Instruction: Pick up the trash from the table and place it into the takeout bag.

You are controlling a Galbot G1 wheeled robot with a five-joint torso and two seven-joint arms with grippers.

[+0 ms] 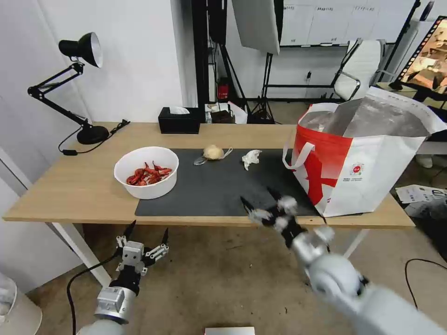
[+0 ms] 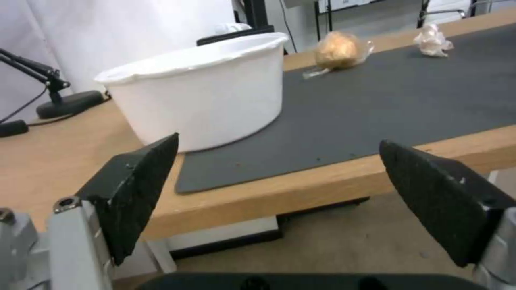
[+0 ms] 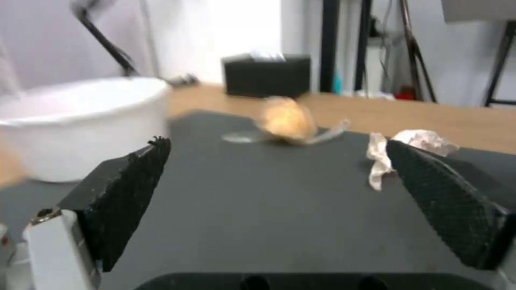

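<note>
- At the table's (image 1: 84, 186) front edge, the right gripper (image 1: 266, 204) hovers, fingers spread wide, empty.
- In front of that edge, the left gripper (image 1: 146, 231) waits, spread, empty.
- Risk: the light tissue (image 1: 251, 158) could slide away from closing fingers.

The left gripper (image 2: 279, 197) hung in front of the table (image 2: 48, 161) edge, its 2 black fingers (image 2: 134, 189) spread wide apart with nothing between them. Beyond them the white bowl (image 2: 209, 96) stood partly on the dark grey mat (image 2: 376, 100) — its contents hidden by the wall. Farther along the mat lay the beige lump (image 2: 338, 50) with a clear strap beside it, and the crumpled white tissue (image 2: 433, 40) well apart from it. A black lamp base (image 2: 67, 104) rested on the wood behind the bowl.
</note>
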